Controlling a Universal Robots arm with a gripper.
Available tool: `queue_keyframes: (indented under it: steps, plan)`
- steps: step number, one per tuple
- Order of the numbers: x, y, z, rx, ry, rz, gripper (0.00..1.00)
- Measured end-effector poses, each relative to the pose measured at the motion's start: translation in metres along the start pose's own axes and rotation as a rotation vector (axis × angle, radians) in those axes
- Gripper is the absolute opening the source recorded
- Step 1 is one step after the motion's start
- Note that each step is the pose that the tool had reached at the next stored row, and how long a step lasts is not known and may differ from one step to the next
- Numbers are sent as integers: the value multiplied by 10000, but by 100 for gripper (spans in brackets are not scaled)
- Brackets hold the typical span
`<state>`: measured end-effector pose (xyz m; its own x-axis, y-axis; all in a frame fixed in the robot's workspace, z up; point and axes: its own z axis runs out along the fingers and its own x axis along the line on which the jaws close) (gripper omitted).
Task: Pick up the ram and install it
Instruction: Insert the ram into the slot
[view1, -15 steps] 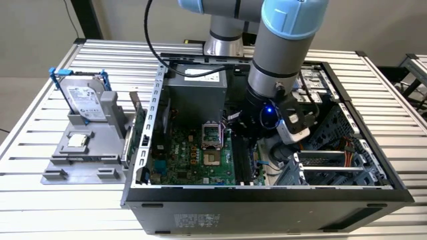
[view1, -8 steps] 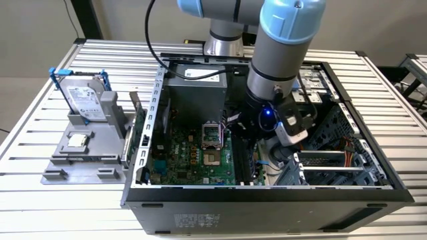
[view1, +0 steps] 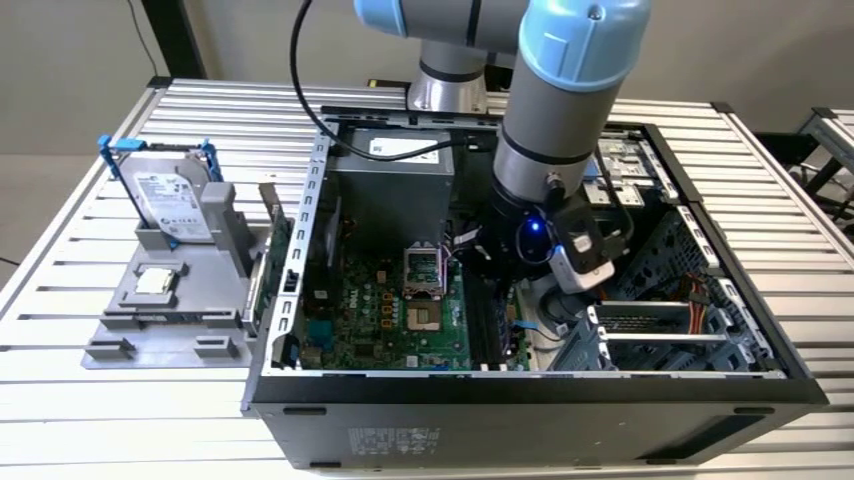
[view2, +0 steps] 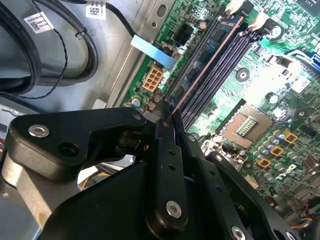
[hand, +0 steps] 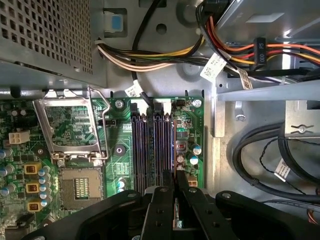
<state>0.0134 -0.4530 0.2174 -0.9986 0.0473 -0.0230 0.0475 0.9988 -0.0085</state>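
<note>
Gripper (view2: 167, 112), nearest the lens in the second wrist view: black fingers (view2: 165, 165) pressed together on the end of the ram (view2: 210, 62), which runs away from them edge-on toward the upper right of that frame. It sits in line with the outermost of the black slots (view2: 227, 65); its copper edge shows along the length. Whether it's fully seated or only resting in the channel I can't tell. White clips (view2: 235, 6) at the far end of the slots look tipped outward, i.e. not latched.

In the first wrist view the fingers (hand: 161, 200) come in at bottom centre, closed over the near end of the slots (hand: 152, 150). Empty CPU socket (hand: 75, 187) at lower left, PSU cable bundle (hand: 150, 55) beyond, at top.

Exterior view, furthest back: arm (view1: 561, 100) reaches down into the open PC case (view1: 534, 390), wrist low over the motherboard (view1: 387, 310). Hard drive (view1: 167, 205) in its blue frame stands on the grey holder (view1: 174, 300) at mid left, outside the case.

Judgement: pick-up done; step in hand is install, insertion phase. Seating prob. calls for a straight push square to the board, ram kept aligned w/ the slot, until the clips snap in. Any tilt risks jamming.
</note>
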Motion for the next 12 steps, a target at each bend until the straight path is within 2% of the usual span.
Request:
queue_keyframes:
  steps: [12]
  plan:
    - [14, -9, 10, 3, 7, 10, 0]
